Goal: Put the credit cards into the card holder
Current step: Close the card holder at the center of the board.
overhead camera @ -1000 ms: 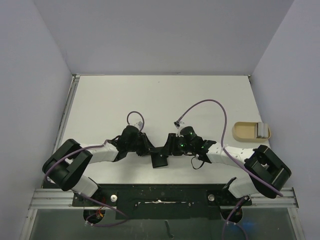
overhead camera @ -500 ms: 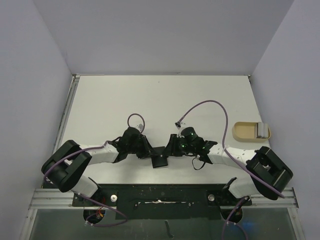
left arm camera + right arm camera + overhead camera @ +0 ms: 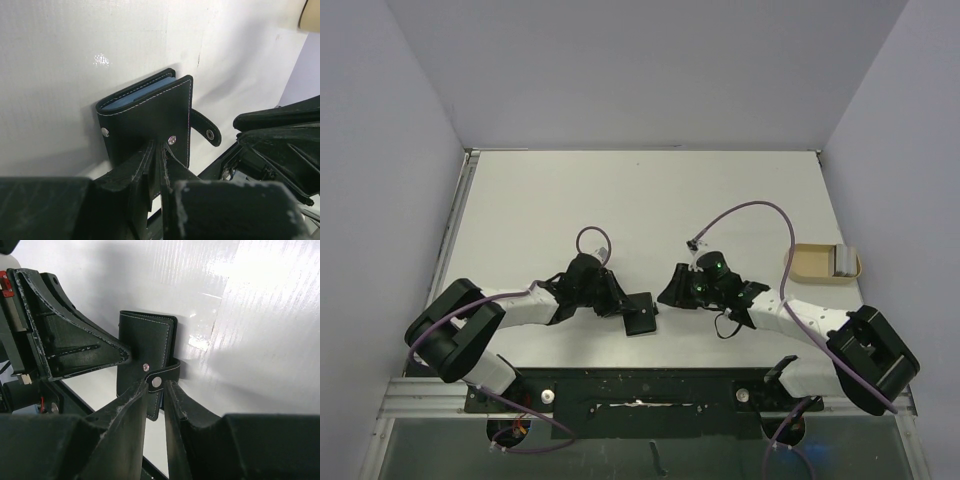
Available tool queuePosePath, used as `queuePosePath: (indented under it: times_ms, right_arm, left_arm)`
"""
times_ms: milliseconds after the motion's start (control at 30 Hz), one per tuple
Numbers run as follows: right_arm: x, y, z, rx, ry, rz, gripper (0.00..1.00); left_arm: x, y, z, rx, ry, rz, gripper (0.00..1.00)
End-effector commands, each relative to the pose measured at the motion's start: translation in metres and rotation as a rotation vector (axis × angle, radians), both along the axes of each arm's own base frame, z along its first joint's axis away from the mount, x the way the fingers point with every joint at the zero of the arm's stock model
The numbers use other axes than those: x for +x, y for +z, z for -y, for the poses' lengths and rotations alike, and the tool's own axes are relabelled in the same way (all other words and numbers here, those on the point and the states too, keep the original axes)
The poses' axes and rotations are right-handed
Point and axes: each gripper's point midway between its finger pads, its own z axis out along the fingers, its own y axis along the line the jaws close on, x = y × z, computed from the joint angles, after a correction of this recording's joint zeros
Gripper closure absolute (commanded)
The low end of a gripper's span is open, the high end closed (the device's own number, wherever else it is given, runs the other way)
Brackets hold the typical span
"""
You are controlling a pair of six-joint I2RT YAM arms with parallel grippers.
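Item: card holder (image 3: 145, 120); black, folded shut, lying on the bench (image 3: 620, 200) near its front edge, between the two arms; pressed down near its left edge by the left end effector (image 3: 161, 152), whose shut jaws rested on the cover.

Snap tab (image 3: 206, 129): unfastened; projected from the holder's right side, toward the right arm.

Grey-blue edge seen between the covers; whether lining or cards could not be told.

Right end effector (image 3: 670, 293): placed just to the right of the holder, apart from it in the overhead view; jaws were set narrowly apart; nothing was held; the tab was sighted straight ahead of the fingertips in the right wrist view.

Credit cards (image 3: 844, 260): one grey card was seen at the right end of a tan tray (image 3: 808, 262); well apart from the holder, at the right edge of the bench; further cards could not be made out.

Governing relation, as judged: the holder lay left of the right end effector, the card right of it; the left arm was the nearer to the holder, the right arm to the card; the cover was judged to need opening before a card could be inserted.
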Motion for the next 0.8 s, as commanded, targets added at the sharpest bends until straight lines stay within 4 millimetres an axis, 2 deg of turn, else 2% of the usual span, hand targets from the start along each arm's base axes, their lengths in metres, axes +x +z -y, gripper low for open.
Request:
queuePosePath:
  times_ms: [0,167,433,767]
  right_arm:
    - [0.003,0.005,-0.005,0.033,0.018,0.026,0.78]
    - [0.001,-0.002,-0.014,0.071,0.06,0.005,0.72]
    - [-0.002,-0.007,-0.027,0.122,0.111,-0.023,0.77]
    - [-0.004,-0.011,-0.033,0.121,0.132,-0.037,0.81]
  left_arm:
    - [0.001,-0.018,-0.014,0.109,0.03,-0.001,0.92]
    - [0.0,-0.019,-0.013,0.107,0.028,-0.003,0.92]
    - [-0.001,-0.019,-0.013,0.105,0.034,-0.006,0.92]
    - [-0.002,-0.018,-0.013,0.096,0.038,-0.005,0.92]
